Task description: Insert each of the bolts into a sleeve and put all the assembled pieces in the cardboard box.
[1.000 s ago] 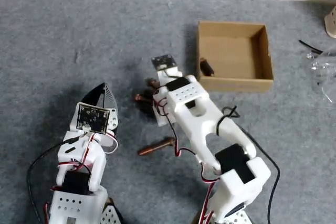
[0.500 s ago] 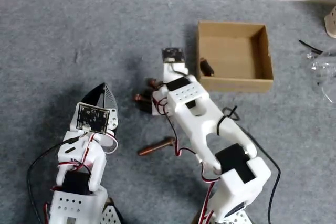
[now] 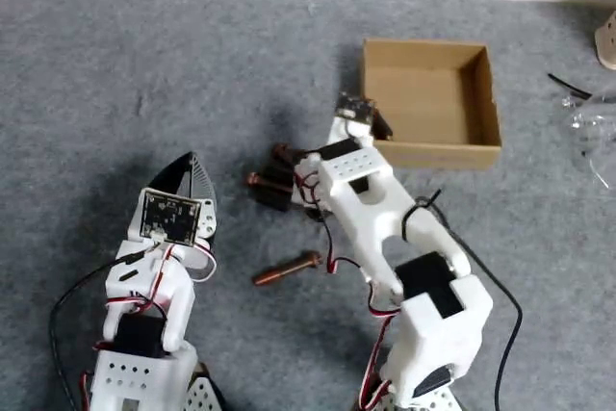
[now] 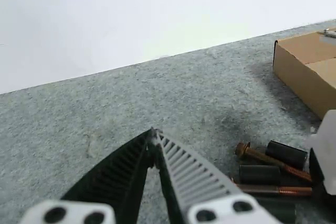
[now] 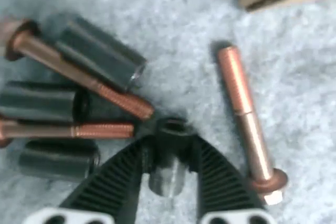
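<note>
Held sleeve (image 5: 167,176): dark, clamped between the two fingers of the right gripper (image 5: 169,148). The jaws are closed on its sides, and its pale end faces the wrist camera. We cannot tell whether it rests on the table or is lifted off it.

Loose pile, just beyond the right gripper's tips:
- long bolt (image 5: 118,97), copper-coloured, lying on a slant with its threaded tip close to the held sleeve
- second bolt (image 5: 100,129), lying beside it and pointing toward the same spot
- three loose sleeves (image 5: 100,51), dark; one lies along the long bolt and the other two lie on either side of the second bolt

Lone bolt (image 3: 287,269): apart from the pile, flat on the table between the two arms. No sleeve is on it.

Cardboard box (image 3: 428,154): open-topped, on the far side of the pile. From above, the right arm's wrist sits just beside its near left corner. A dark piece (image 3: 383,127) lies inside against that corner. We cannot tell whether it holds a bolt.

Left gripper (image 4: 154,136): jaws closed tip to tip with nothing between them, over bare table. It is well apart from the pile, which its own view places off to one side.

Grey carpet-like cover (image 3: 144,64) spans the table. Some clear plastic bits and a black wire (image 3: 582,108) lie past the box.
</note>
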Available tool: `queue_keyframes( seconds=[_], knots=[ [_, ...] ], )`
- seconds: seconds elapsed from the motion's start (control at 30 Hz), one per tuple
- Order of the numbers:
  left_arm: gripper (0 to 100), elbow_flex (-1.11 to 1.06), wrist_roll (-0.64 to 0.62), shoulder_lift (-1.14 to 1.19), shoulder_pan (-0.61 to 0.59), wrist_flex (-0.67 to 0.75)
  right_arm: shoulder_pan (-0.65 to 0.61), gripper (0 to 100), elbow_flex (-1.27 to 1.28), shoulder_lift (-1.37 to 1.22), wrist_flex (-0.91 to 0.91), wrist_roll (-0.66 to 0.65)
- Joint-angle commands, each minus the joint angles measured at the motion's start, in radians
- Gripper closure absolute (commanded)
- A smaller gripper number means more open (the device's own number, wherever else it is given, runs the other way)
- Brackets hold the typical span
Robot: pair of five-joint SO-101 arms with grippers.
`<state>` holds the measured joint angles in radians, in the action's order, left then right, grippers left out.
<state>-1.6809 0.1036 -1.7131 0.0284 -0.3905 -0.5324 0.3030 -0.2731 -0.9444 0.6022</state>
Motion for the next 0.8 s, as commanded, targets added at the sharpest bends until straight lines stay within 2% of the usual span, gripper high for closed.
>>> queue_keyframes(
  seconds=[0.0,0.37,0.47,0.53,0.77],
  knots=[
    [99,-0.022,-0.002,0.013,-0.005,0.023,-0.01,98.8,-0.016,-0.019,-0.025,0.014],
    [99,-0.022,-0.002,0.013,-0.005,0.023,0.004,99.3,-0.015,-0.004,-0.025,0.005],
    [99,-0.022,-0.002,0.013,-0.005,0.023,0.036,99.3,-0.015,0.012,-0.05,-0.1],
    [99,-0.022,-0.002,0.013,-0.005,0.023,0.059,99.3,-0.015,0.053,-0.061,-0.144],
    [99,-0.022,-0.002,0.013,-0.005,0.023,0.193,99.3,0.058,0.363,-0.053,-0.164]
  ],
)
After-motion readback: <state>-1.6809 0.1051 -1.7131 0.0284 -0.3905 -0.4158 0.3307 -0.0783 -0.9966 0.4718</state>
